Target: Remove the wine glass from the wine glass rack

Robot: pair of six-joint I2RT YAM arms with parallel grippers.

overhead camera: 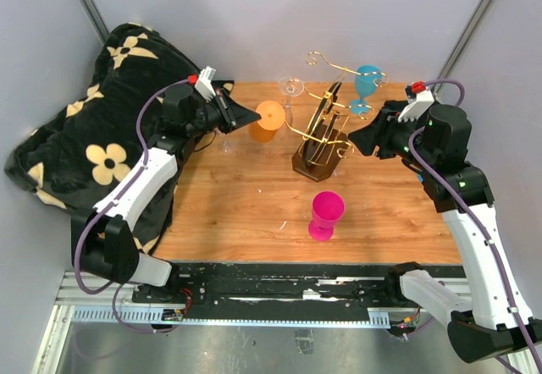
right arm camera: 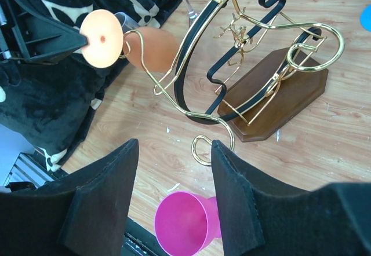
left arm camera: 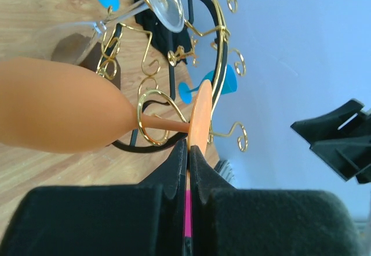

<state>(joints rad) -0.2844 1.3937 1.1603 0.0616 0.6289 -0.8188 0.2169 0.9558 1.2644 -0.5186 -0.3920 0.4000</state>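
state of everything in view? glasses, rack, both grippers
rack, upright on the table.
orange glass, on the rack, stem in a loop, foot pinched.
left gripper, shut on the orange glass's foot.
right gripper, open, empty.
clear glass, hanging on the rack.
blue glass, standing on the table.
pink glass, standing on the table.

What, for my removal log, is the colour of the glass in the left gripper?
Orange; the glass in the left gripper shows best in the left wrist view.
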